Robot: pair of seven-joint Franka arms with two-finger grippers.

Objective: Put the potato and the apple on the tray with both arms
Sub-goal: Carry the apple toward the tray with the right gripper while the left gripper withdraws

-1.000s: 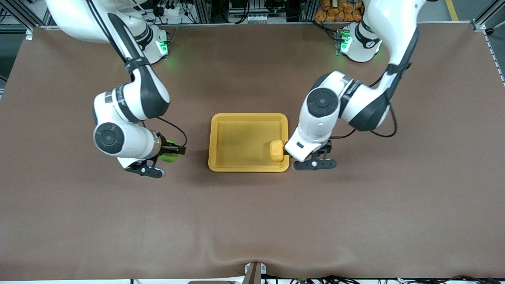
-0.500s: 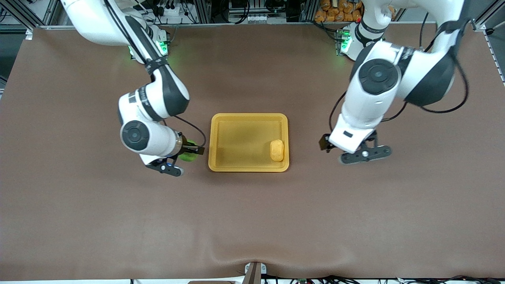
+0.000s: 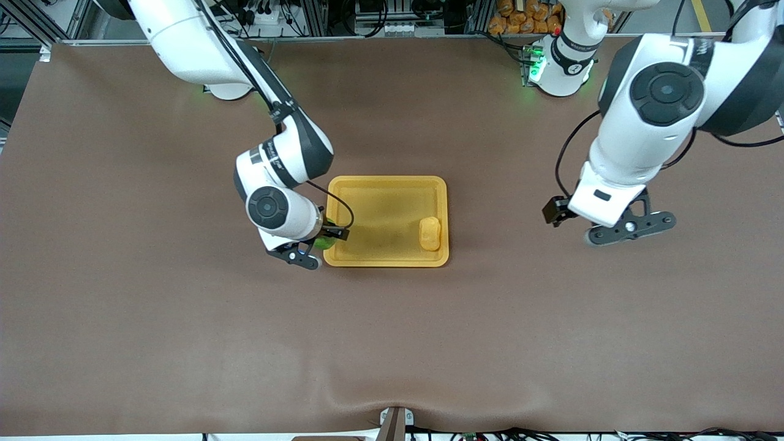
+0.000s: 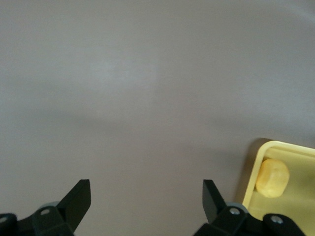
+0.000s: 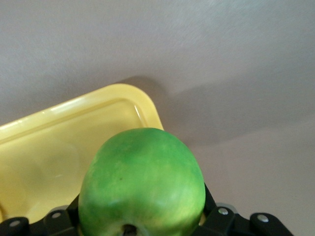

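Apple point(image 5: 141, 181) gripped in right end effector point(image 3: 324, 237) over tray point(image 3: 386, 260) rim.

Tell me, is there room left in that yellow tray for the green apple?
Yes. The shallow yellow plastic tray is mostly bare; only the small yellow-orange potato lies by its rim toward the left arm's end. The right hand, shut on the round green apple, is over the other end's rim. The left hand is open over brown table.

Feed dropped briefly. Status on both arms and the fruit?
Right end effector shut on apple, over tray edge. Left end effector open, empty, over table. Potato in tray.
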